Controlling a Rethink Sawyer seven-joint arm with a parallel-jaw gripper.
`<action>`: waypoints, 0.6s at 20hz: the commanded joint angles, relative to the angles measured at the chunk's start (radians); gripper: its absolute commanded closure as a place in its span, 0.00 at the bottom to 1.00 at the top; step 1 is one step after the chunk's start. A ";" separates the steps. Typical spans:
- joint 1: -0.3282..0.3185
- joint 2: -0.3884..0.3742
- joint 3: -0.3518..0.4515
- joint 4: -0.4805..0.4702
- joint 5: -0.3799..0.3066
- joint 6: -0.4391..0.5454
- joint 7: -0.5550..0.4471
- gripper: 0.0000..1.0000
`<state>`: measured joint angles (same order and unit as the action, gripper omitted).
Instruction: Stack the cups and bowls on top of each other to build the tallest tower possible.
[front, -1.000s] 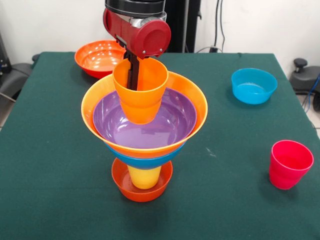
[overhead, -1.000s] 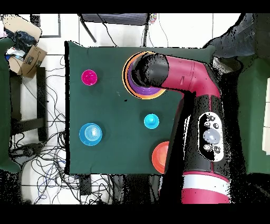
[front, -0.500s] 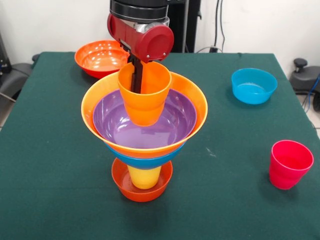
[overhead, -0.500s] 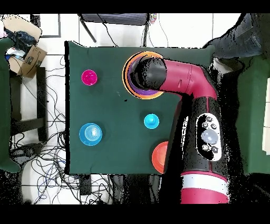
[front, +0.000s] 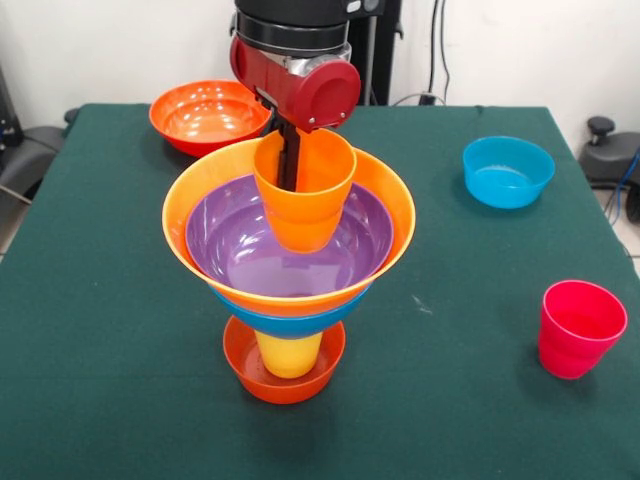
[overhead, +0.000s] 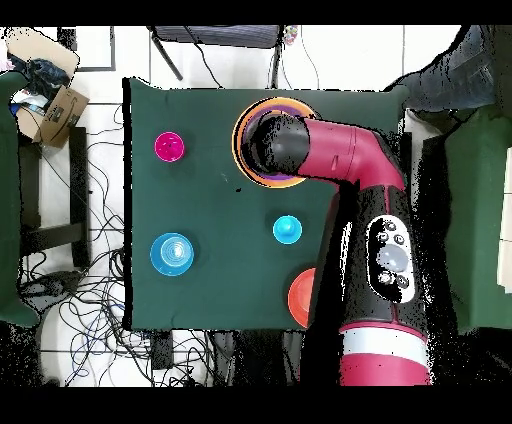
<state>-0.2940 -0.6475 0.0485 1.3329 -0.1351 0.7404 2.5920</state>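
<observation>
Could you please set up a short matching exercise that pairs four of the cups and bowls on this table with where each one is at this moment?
Things:
1. orange cup
2. yellow cup
3. pinkish red cup
4. purple bowl

Places:
A. alone on the table cloth
B. nested in the large light orange bowl
C. held by the gripper above the tower
D. standing in the small red-orange bowl

Pairs: 1-C, 2-D, 3-A, 4-B
</observation>
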 joint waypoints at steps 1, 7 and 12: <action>0.005 0.021 0.092 0.079 -0.053 -0.036 -0.138 1.00; 0.013 0.029 0.084 0.057 -0.063 -0.039 -0.119 1.00; 0.016 0.033 0.076 0.047 -0.072 -0.041 -0.111 1.00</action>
<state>-0.2931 -0.6475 0.0612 1.3332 -0.1390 0.7404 2.5920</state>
